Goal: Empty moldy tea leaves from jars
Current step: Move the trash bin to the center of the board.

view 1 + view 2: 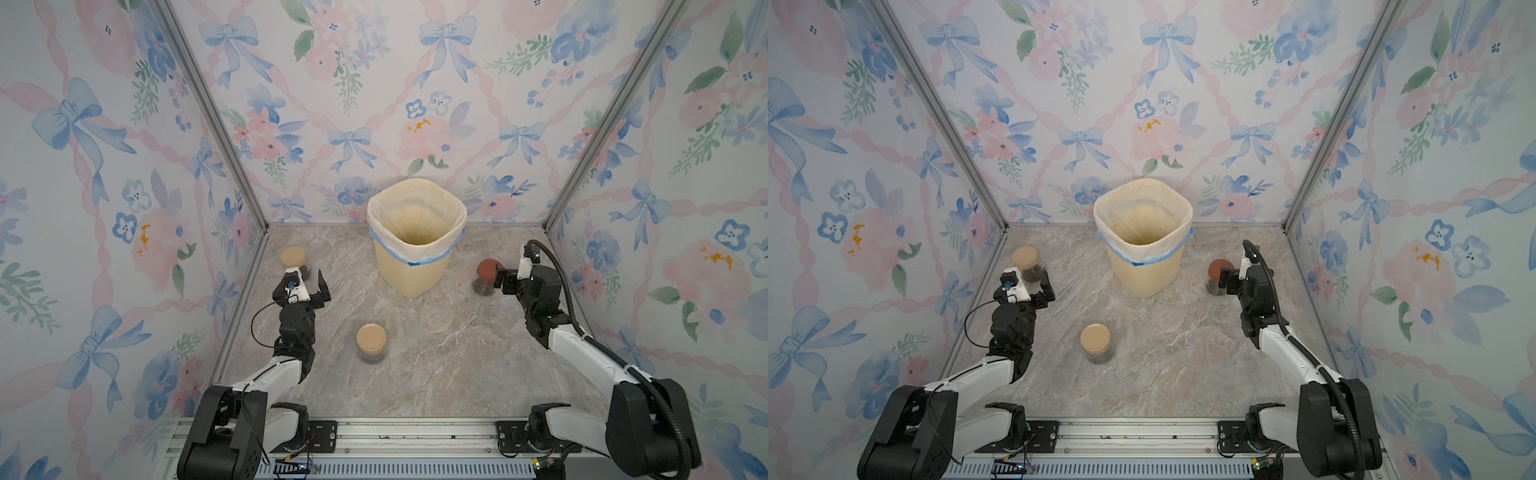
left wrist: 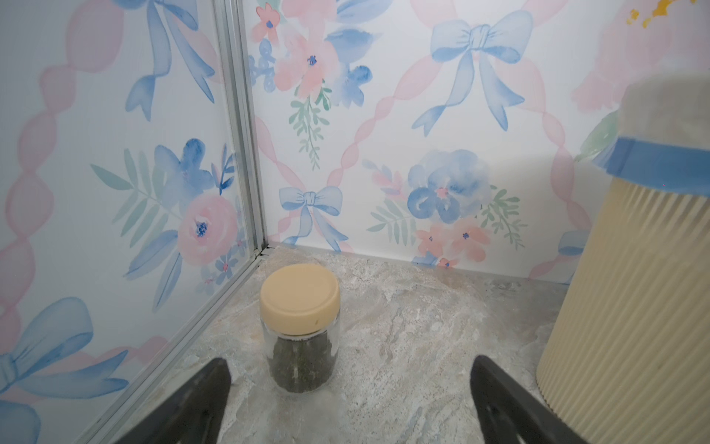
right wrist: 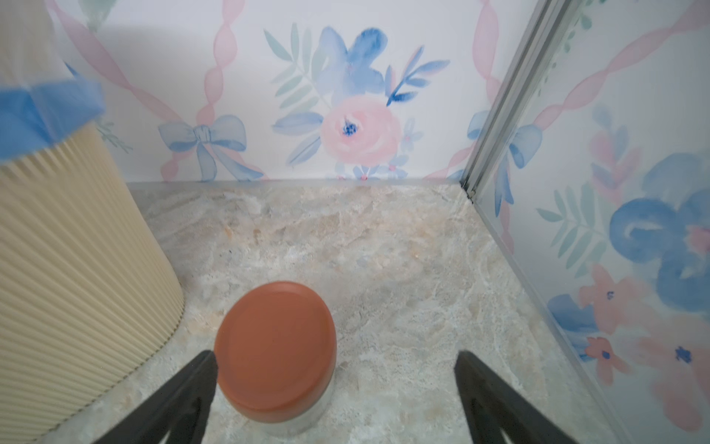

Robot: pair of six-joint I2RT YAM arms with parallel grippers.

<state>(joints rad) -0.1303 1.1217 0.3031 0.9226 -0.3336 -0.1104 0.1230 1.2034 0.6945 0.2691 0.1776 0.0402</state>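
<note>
– Left wrist view: what's ahead?
– My left pincer [image 2: 350,363], jaws apart; just beyond it, a tan-lidded jar [image 2: 299,330] of tea leaves [image 2: 299,365] on the table [image 2: 422,326]. My right pincer [image 3: 335,355], also apart, is still above the red-lidded jar [image 3: 274,350]. It's probably slick, breakable glass, so I'd grip below the lid.

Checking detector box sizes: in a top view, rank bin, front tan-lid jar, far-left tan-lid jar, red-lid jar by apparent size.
1. bin
2. front tan-lid jar, nearest the camera
3. far-left tan-lid jar and red-lid jar: look alike, both partly hidden; not ranked.
</note>
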